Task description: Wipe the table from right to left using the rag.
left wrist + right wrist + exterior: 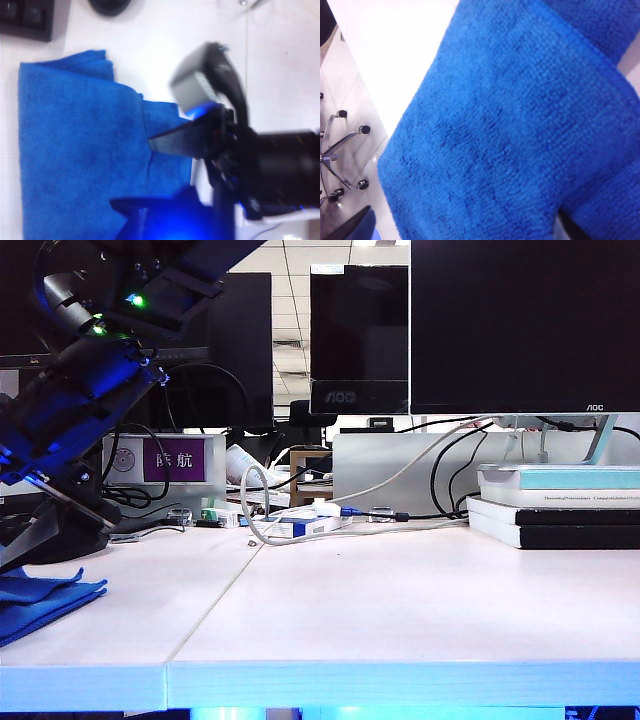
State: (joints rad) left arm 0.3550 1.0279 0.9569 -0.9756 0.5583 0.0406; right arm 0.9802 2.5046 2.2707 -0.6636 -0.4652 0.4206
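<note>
- Far left, exterior view: the rag [40, 602] lies on the bench [400, 610], cut off by the frame edge; only its right portion shows, in flat folded layers. Long axis runs roughly left to right, its free end pointing toward the bench centre.
- Right arm [70, 410]: dark, blue-lit, with green indicator lights, reaching down over the rag. Its tip is hard to make out in this view.
- Left pincer [195, 120]: the left wrist view is blurred. One grey pad [192, 85] of the right pincer stands above the rag [80, 150] and its dark finger lies across the cloth's edge. Whether the left jaws are open or closed on the cloth cannot be told.
- Grey box [165, 462] behind: purple label with white Chinese characters, "航" readable.
- Centre: tangled white cables [300, 515]; small monitor [358, 340] marked "AOC".
- Right: large monitor [525, 325], also "AOC"; stacked books [560, 505], spine print too small to read.
- Right pincer: visible in the left wrist view. The right wrist view is filled by the rag [510, 135] at close range, with bench edge, floor and chair castors [340, 150] beyond; jaws open.
</note>
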